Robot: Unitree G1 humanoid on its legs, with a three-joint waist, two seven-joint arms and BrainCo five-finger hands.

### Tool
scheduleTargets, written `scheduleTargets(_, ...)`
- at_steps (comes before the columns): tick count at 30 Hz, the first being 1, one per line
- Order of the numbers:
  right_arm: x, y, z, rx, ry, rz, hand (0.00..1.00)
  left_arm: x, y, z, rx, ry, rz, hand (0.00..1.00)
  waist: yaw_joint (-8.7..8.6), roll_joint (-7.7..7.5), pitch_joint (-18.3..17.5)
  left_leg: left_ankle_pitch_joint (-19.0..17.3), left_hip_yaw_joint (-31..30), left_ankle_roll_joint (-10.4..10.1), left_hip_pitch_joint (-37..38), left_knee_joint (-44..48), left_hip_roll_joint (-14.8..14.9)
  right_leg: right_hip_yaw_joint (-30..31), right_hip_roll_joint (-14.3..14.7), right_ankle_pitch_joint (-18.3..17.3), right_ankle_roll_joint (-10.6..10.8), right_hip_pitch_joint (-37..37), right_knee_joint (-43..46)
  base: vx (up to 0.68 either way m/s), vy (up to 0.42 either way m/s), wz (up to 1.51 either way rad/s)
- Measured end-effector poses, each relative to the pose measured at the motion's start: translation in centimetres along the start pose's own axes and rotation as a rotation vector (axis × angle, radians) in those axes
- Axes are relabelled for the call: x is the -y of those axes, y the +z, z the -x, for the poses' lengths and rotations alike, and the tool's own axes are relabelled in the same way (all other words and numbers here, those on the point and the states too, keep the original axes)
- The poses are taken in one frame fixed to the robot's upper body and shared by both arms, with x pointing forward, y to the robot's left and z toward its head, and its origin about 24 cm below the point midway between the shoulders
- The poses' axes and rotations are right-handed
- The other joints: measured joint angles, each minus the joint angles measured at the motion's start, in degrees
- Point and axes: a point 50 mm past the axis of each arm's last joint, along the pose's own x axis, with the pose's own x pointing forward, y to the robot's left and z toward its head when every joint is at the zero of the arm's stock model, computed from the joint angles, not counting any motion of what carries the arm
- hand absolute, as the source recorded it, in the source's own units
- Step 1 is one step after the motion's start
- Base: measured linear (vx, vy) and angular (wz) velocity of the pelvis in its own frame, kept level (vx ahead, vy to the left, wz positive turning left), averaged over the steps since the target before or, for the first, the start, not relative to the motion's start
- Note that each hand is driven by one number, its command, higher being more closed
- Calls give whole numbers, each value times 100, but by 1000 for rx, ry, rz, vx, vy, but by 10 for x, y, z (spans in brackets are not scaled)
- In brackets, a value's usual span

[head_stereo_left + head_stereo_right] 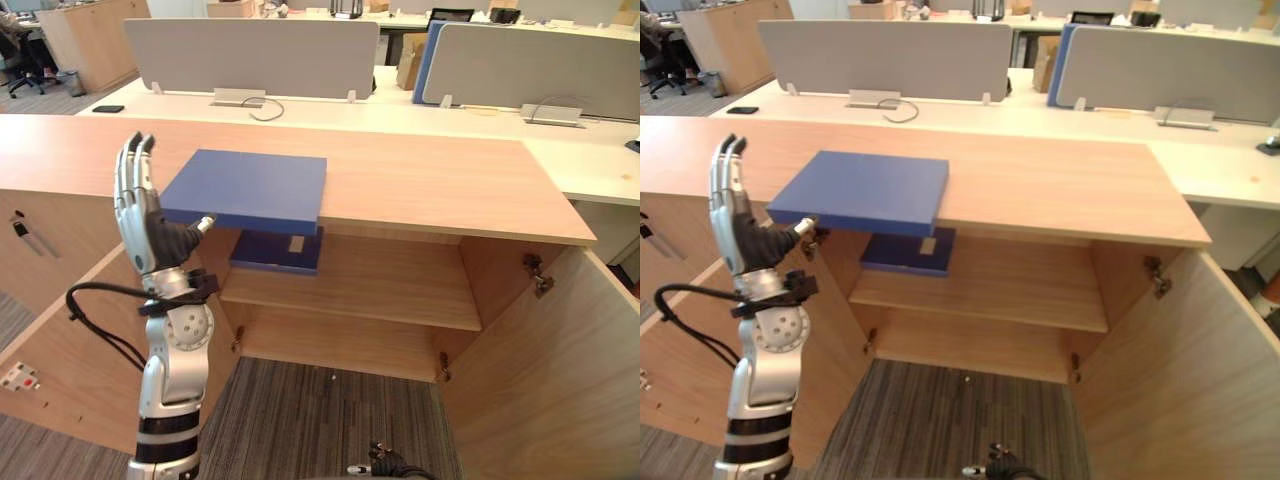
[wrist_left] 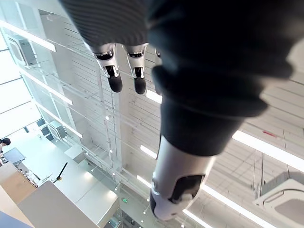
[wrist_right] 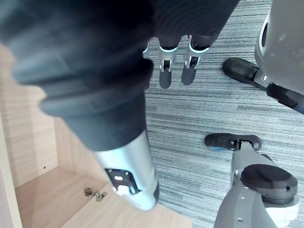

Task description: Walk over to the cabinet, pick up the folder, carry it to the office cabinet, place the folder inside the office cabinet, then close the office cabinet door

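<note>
**Folder not yet lifted; placing and closing both remain**

The wooden cabinet (image 1: 420,180) stands wide open in front of the robot. Its left door (image 1: 70,340) and right door (image 1: 560,370) are both swung outward over the grey carpet (image 1: 320,410), so the closing step is not done. Inside, the shelf (image 1: 400,290) is mostly bare, and there looks to be plenty of room on it.

The blue folder (image 1: 250,185) lies flat on the cabinet's top, with its near edge hanging out past the front lip above the opening. Neither hand holds it. A second, darker folder (image 1: 275,250) sits on the shelf just beneath it, towards the left side.

The left hand (image 1: 140,205) is raised just left of the folder's overhanging corner. Its fingers are straight and point upward, and its thumb is stretched towards the folder's front edge; I cannot tell whether the thumb touches it. The hand is released and grips nothing. The right hand (image 3: 165,76) hangs low with relaxed fingers pointing at the carpet, also empty.

By my reading, the walk-up is finished and the pick-up is only at the reaching stage. Grasping the folder, carrying it, setting it inside and shutting the doors are all left to do.
</note>
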Motion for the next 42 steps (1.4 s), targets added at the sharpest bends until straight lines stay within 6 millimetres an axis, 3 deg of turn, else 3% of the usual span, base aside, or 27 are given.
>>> scheduleTargets(4, 1, -1, 0, 1, -2, -3, 0, 6, -14, -5, 7, -50, -128, 0, -24, 5, -92, 18, 213, -26, 27, -62, 59, 233, 50, 45, -56, -165, 26, -71, 6, -27)
scheduleTargets(12, 10, 1, 1, 15, -21, -46, 0, 16, -62, -6, -37, -225, -362, 0, -192, -5, -155, 175, 429, -18, 231, -425, 32, 463, 138, 239, -90, -174, -160, -50, 10, -16)
scheduleTargets(23, 24, 3, 3, 29, -57, -75, 0, 14, -92, -5, -79, -321, -477, 0, -343, 1, -144, 226, 463, 27, 292, -582, -56, 508, 85, 276, -36, -209, -194, -16, 6, -2)
scheduleTargets(42, 46, -2, 7, 25, -117, -88, 0, 20, -113, -22, -89, -411, -588, 0, -522, 6, -1, 242, 609, 54, 289, -603, -102, 716, 52, 376, -17, -319, -198, -27, -10, -5)
